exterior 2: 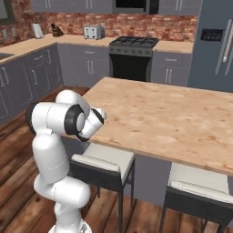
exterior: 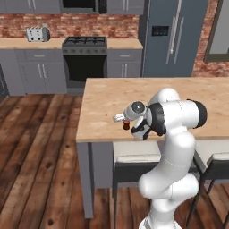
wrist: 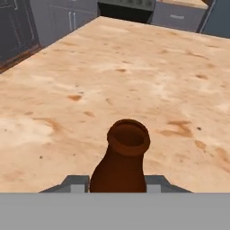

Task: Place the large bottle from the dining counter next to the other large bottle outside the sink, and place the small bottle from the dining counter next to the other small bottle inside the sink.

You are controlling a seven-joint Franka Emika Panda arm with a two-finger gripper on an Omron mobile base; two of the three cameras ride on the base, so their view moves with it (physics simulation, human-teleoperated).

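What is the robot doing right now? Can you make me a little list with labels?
place: kitchen, at the dining counter with the light wooden top
hand: hand low over the counter near its front edge, closed around the small bottle
held thing: small bottle, brown, open mouth pointing along the counter top
bottle in left base view: small dark red-brown shape beside the wrist
behind the counter: stove, fridge, toaster
under the counter: stools
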